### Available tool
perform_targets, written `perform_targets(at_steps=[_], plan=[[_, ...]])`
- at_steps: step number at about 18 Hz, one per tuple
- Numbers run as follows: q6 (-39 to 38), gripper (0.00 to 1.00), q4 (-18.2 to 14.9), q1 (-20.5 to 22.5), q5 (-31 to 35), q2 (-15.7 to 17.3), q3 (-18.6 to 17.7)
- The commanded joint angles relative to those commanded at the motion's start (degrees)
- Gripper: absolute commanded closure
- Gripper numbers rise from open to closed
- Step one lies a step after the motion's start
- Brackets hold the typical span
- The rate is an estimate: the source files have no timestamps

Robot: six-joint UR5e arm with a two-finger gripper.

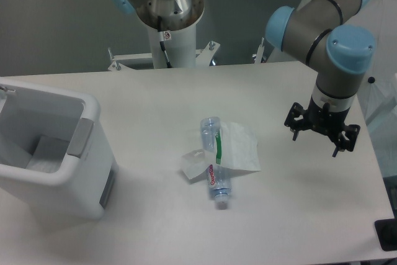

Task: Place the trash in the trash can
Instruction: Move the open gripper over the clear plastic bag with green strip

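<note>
The small clear bottle [214,169] with a red-and-white label lies on its side in the middle of the white table, cap end toward the front edge. The translucent white wrapper [240,148] with a green stripe is draped across the bottle's middle, spreading to its right, with a crumpled corner on its left. The white trash can [88,115] with a grey side panel stands at the left, open at the top. My gripper [321,133] hangs above the table to the right of the trash, apart from it, its black fingers spread open and holding nothing.
The robot's white base column [166,41] rises behind the table's far edge. A pale flat shape [44,153] lies inside the bin. A dark object [388,234] sits at the table's front right corner.
</note>
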Motion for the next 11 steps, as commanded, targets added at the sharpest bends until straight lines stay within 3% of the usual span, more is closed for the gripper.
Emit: perform_targets(at_steps=[8,11], plan=[[-0.4,0.00,0.3,-0.7,-0.2,0.1,-1.6],[-3.1,0.00,5.6,-1.6,-1.3,0.5,-4.7]])
